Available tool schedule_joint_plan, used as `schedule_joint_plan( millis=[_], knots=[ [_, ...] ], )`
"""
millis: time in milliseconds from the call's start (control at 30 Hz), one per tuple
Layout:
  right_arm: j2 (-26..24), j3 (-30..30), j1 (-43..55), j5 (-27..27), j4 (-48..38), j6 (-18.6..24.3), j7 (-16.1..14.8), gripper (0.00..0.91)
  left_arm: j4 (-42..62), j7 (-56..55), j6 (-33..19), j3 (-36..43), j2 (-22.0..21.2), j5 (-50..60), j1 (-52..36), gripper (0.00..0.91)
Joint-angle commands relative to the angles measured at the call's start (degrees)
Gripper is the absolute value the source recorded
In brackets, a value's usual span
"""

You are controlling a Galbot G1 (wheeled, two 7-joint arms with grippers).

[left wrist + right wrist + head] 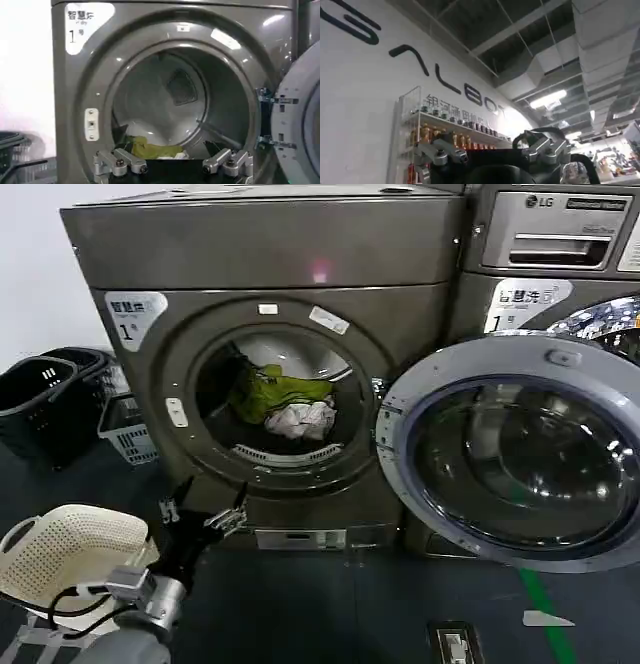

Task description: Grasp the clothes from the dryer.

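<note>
Nearest the head camera, the left gripper [205, 509] hangs low before the dryer [270, 244], jaws spread and empty. Far inside the drum lie the clothes [285, 399], olive-green piece over the white one; the door [515, 449] stands swung open to the right. From the left wrist, the clothes sit low in the drum. From the right wrist, the right gripper [492, 150] points up at a ceiling [530, 30], jaws apart, holding nothing.

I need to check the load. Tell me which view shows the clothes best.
The head view: the clothes lie in full in the dryer drum, olive-green on white. The left wrist view shows just their tops above the open left gripper. The right wrist view faces a wall and ceiling instead.
</note>
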Motion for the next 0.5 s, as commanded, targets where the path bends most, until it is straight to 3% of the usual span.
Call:
schedule_joint_plan(
  millis=[33,500],
  knots=[
    [0.0,-0.3,0.0,0.5,-0.1,1.9,-0.4,0.907,0.0,0.1,0.0,0.1,0.0,-0.1,0.0,0.907],
    [0.1,0.4,0.0,0.7,-0.2,2.0,-0.1,0.907,0.1,0.7,-0.2,0.3,-0.1,-0.1,-0.6,0.907]
  ],
)
